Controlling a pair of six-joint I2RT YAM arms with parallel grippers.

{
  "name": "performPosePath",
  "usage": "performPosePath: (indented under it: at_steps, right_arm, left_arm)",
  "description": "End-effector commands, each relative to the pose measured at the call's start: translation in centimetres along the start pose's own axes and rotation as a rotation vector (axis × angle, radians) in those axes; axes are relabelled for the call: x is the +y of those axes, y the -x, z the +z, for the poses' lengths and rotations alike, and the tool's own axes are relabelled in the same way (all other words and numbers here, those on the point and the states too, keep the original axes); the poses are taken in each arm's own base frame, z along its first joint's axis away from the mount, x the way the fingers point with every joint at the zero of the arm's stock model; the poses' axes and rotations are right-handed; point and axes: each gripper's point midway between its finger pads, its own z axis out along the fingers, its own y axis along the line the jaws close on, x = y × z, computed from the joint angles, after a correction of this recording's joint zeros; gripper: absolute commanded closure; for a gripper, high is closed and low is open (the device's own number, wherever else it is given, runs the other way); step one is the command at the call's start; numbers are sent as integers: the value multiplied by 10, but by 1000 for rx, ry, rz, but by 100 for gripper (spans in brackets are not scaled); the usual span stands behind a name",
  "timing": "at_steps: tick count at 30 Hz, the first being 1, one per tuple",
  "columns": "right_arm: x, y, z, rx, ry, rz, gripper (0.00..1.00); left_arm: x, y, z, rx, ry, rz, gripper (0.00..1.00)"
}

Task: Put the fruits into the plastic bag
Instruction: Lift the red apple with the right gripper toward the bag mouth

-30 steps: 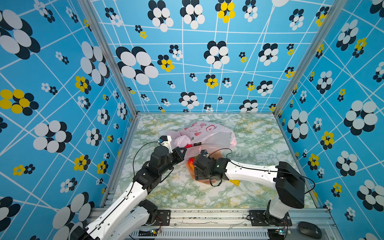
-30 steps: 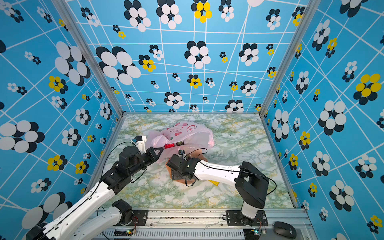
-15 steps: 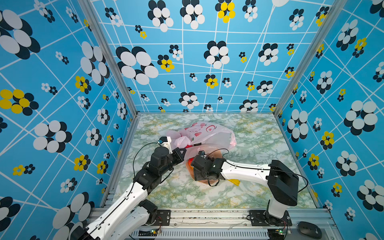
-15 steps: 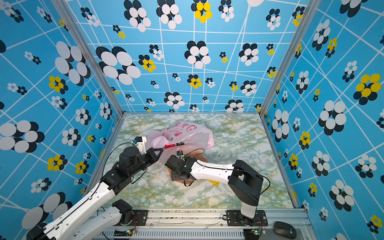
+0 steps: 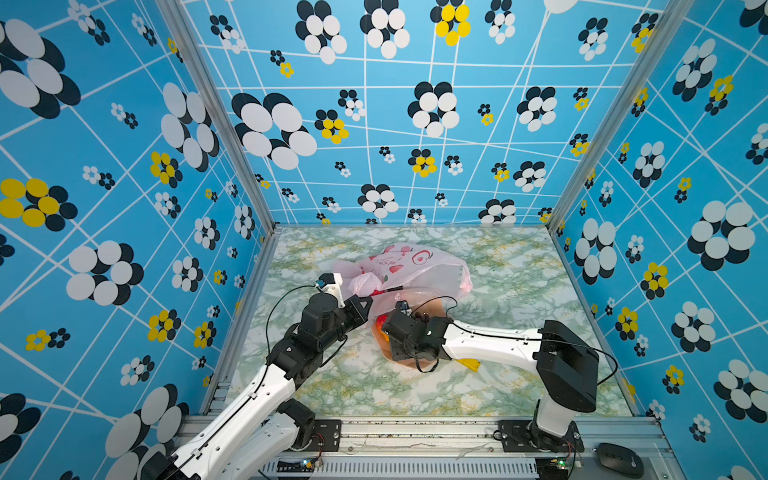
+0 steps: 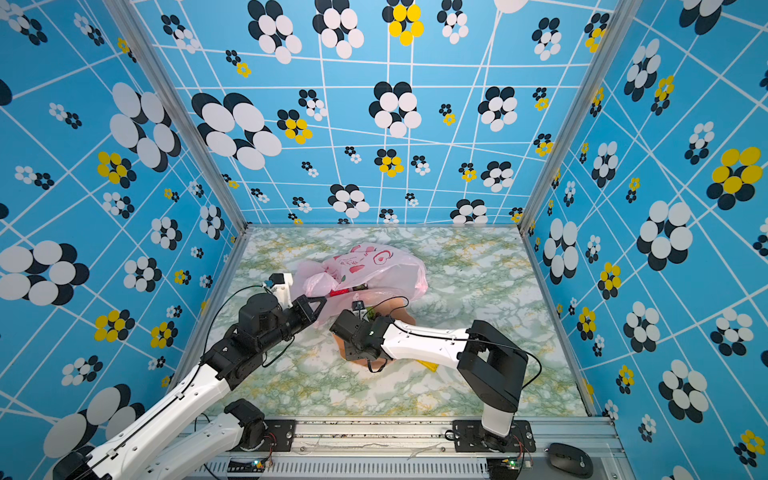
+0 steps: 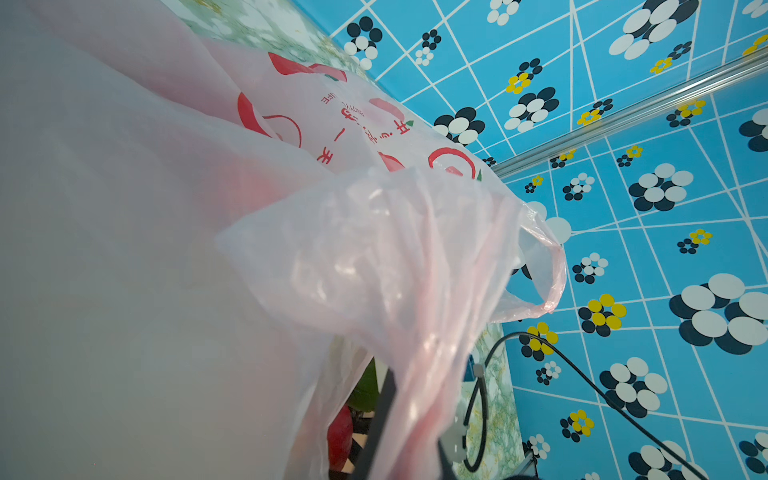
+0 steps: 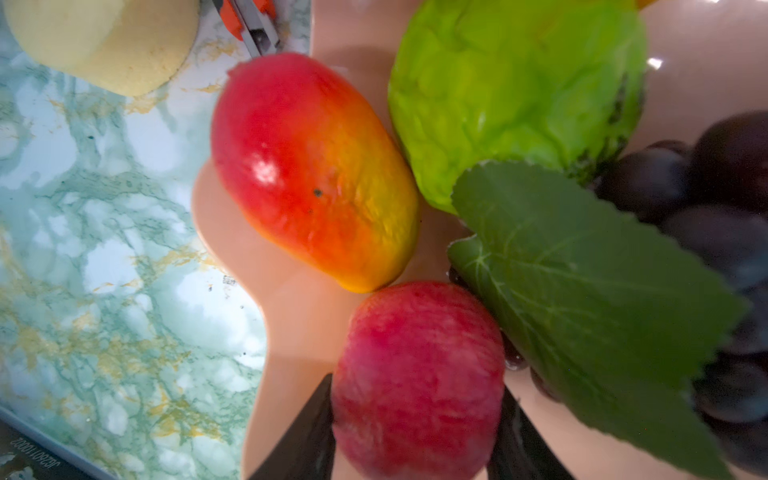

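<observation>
Slip risk first. Straddles red apple (image 8: 415, 340) with right gripper (image 8: 415, 415), fingers (image 8: 307, 432) roughly half apart, hard beside both flanks; cannot tell whether pinching yet. Apple spot: on salmon plate (image 8: 299, 316), touching mango (image 8: 311, 170) at one end, leaf (image 8: 582, 282) of grapes (image 8: 706, 199) lapping the other side, green fruit (image 8: 515, 91) just beyond. Glossy round skin, contact only near the tips: likely to squirt out on lift and roll off plate onto table (image 8: 104, 228). Might also snag leaf and drag grapes along, or nudge mango, one end already past the rim.

Pinches plastic bag (image 5: 415, 266) with left gripper (image 5: 361, 305), jaws fully together on bunched film, near edge lifted. Bag spot: mid-table, just behind plate, film lapping plate's far side in both top views. Mouth width hidden in every view. Thin film: prone to creeping out of the pinch or sagging shut, leaving apple on top, not inside. Black cable (image 5: 436, 297) of right arm near the mouth: liable to hook film and tug bag loose. Pale yellow lump (image 8: 108, 41) close by: not fruit, wrong pick possible.
</observation>
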Motion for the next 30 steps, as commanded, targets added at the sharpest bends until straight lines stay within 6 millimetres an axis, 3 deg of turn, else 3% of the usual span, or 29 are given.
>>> performPosePath:
  at_steps: [1, 11, 20, 26, 30]
  right_arm:
    - [-2, 11, -13, -63, 8, 8, 60]
    - [-5, 17, -35, -98, 31, 23, 61]
    - [-4, 33, -84, -191, 129, 46, 61]
    - [-4, 70, -116, -298, 266, 120, 62]
    - [-8, 99, -114, -300, 284, 127, 62]
  left_arm:
    - [1, 0, 1, -15, -4, -4, 100]
    - [-1, 0, 3, -11, -7, -12, 100]
    - [-3, -1, 5, -4, -11, -13, 100]
    - [-5, -1, 5, -3, -17, -12, 100]
    - [-6, -1, 4, -3, -22, -14, 100]
